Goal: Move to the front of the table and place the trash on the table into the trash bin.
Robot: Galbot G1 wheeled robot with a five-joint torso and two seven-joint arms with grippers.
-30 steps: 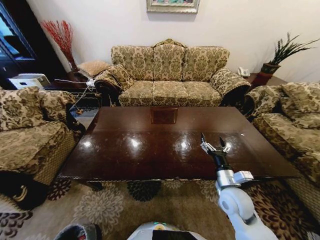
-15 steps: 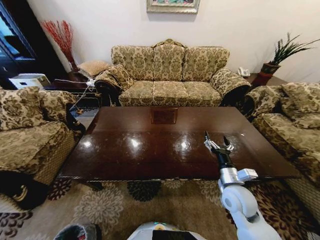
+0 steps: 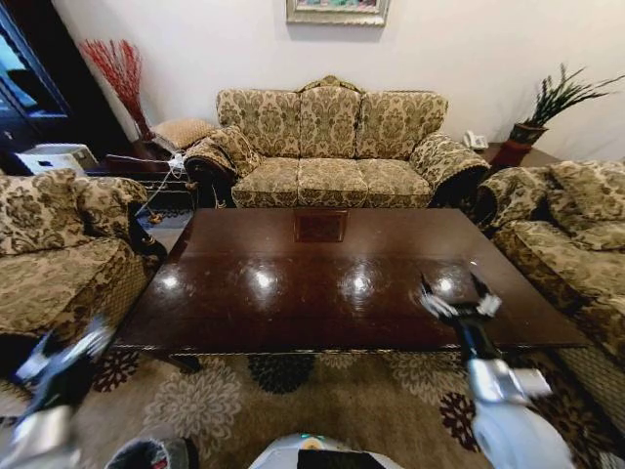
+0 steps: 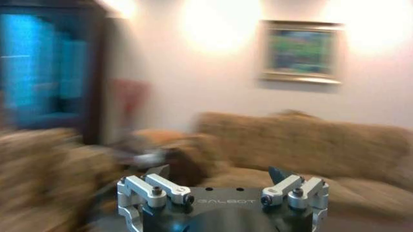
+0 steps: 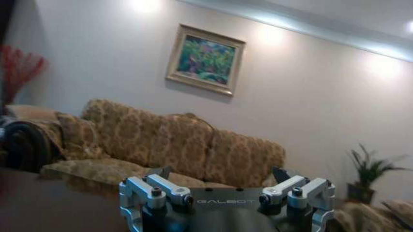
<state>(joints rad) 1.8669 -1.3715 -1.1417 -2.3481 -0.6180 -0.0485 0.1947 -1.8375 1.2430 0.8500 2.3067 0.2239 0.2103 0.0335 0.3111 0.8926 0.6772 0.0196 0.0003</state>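
- Patterned sofas ring the table (image 3: 293,283): one sofa (image 3: 332,147) at upper centre against the wall, a left sofa (image 3: 59,244) at the left edge and a right sofa (image 3: 566,234) at the right edge.
- The table fills the middle of the head view, its dark glossy top showing only light reflections and the inlaid panel (image 3: 320,226) near the far edge.
- The right gripper (image 3: 456,296) stands at lower right over the table's near right part, fingers spread wide and holding nothing.
- Compared with a second ago, the right gripper has shifted rightward and slightly lower in the frame, and it now looks blurred.
- The left gripper (image 3: 61,350) has newly come into the lower left of the head view, beside the left sofa and off the table's near left corner; earlier it was not there.
- In the left wrist view the left gripper (image 4: 219,172) has its fingers apart and empty, with the room smeared behind it.
- In the right wrist view the right gripper (image 5: 223,174) is likewise spread and empty, facing the sofa and a framed picture (image 5: 205,59) on the wall.
- A potted plant (image 3: 547,107) sits at upper right.
- The camera framing matches the earlier pictures.
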